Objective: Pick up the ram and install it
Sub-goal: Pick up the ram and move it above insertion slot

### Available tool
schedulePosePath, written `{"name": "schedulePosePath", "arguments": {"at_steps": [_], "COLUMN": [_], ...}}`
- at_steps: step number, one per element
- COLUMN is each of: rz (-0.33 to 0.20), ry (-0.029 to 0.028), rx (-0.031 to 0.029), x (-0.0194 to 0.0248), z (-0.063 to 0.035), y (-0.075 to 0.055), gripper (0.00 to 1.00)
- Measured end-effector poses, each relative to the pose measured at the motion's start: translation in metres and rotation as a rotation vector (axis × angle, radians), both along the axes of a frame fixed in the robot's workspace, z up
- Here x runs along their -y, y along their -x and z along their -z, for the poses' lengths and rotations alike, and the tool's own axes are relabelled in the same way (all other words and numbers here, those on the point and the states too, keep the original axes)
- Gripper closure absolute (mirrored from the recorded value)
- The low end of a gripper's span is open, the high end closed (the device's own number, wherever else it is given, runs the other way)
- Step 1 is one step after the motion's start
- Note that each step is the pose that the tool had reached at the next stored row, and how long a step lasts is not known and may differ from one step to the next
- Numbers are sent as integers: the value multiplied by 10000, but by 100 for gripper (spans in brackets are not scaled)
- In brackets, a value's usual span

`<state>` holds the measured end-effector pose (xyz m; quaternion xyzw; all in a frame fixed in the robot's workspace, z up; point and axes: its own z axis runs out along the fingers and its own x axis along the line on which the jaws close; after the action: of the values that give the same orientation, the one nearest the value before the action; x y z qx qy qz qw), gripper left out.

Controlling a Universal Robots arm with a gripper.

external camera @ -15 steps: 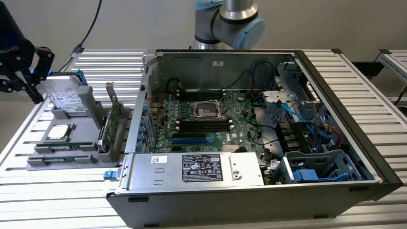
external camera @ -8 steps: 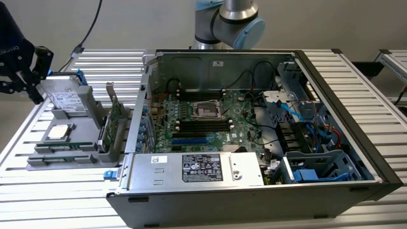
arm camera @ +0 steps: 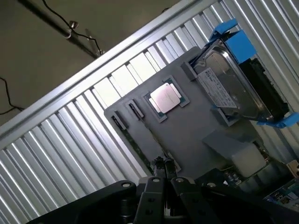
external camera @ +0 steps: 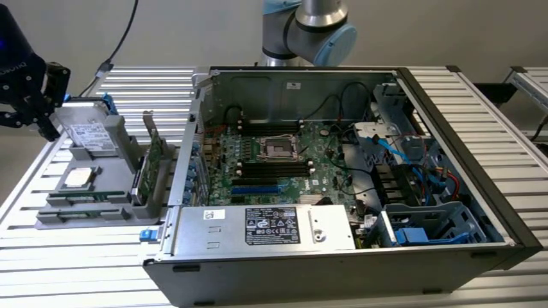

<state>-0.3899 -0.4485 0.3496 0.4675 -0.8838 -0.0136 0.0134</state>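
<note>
The gripper (arm camera: 163,175) hangs over the gray parts tray (external camera: 111,215) with its 2 fingers pressed together and nothing between them, so the pick has not been made. The ram (external camera: 84,195) stands on its long edge in a narrow channel of that tray, below the closed jaws and apart from them. In the wrist view its thin edge runs away from the fingertips. The square silver processor (arm camera: 166,98) sits further out from the jaws on the same tray, and the hard drive (arm camera: 229,88) in its blue bracket lies beyond that. The upright expansion card (external camera: 154,170) stands on the tray's side toward the open computer case (external camera: 342,276), whose black memory slots (external camera: 274,170) are well apart from the jaws. The step in hand looks like the approach to the stick. To do it well, the jaws should spread before they go down. They should line up square across the stick's top edge near its middle, come down straight, and close on the board's 2 faces. They should also stay clear of the channel walls and the processor.
</note>
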Motion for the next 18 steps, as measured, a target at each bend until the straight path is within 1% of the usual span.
{"name": "schedulePosePath", "arguments": {"at_steps": [18], "rz": [-3296], "ry": [0], "rx": [24], "x": [0], "z": [46], "y": [0], "gripper": [90]}}
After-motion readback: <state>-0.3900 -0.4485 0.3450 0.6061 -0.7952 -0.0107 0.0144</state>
